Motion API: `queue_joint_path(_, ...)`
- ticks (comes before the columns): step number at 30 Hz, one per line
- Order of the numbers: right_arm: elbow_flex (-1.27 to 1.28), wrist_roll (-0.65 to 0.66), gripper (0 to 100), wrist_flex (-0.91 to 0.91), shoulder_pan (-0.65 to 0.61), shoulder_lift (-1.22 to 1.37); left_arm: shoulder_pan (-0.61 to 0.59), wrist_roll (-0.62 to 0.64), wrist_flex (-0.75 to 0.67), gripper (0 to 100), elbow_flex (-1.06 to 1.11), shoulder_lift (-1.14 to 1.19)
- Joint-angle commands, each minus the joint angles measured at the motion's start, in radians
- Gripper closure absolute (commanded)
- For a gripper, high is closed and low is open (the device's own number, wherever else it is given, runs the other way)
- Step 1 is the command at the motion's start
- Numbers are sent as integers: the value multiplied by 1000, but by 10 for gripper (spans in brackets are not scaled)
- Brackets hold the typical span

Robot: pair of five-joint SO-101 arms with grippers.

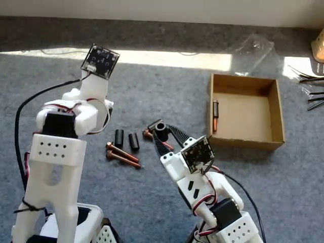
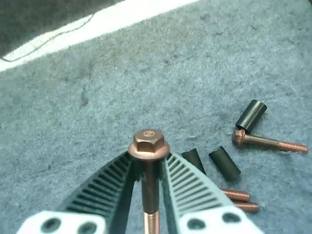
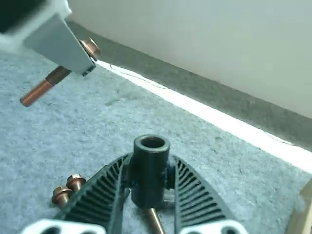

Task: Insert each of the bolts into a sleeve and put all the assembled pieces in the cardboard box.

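Clenching left claw (image 2: 150,156) on bolt (image 2: 150,187) shank: head on wrist camera's side, thread on far side, long axis across claw. Leaving loose sleeves (image 1: 119,136), loose bolts (image 1: 123,154) on carpet (image 1: 152,91) between arms. Clamping right claw (image 1: 161,131) on sleeve (image 1: 161,127), bore facing up, probably offered for bolt entry. Resting finished piece (image 1: 215,115) lengthwise along box (image 1: 248,143) side nearest arms.

Grey carpet (image 1: 283,192) covers the floor. A sunlight strip (image 1: 167,58) crosses it at twelve o'clock, below a pale wall (image 1: 152,9). Crumpled clear plastic (image 1: 253,48) lies at one o'clock.
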Motion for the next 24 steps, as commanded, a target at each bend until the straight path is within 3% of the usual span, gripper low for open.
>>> queue_joint_path(1, 41, -8, 994, -76, -12, -8, 2, -6, -110, 995, 62, -162)
queue_joint_path(5, 120, -3, 994, -177, -12, -8, 10, -6, -213, 995, 147, -285)
queue_joint_path(11, 193, -8, 994, -298, -15, -8, 16, -2, -503, 995, 337, -420)
queue_joint_path(17, 251, -8, 994, -383, -108, -2, 142, 3, -678, 995, 460, -510)
queue_joint_path(24, 248, -81, 994, -375, -120, -2, 183, 276, -717, 994, 467, -584)
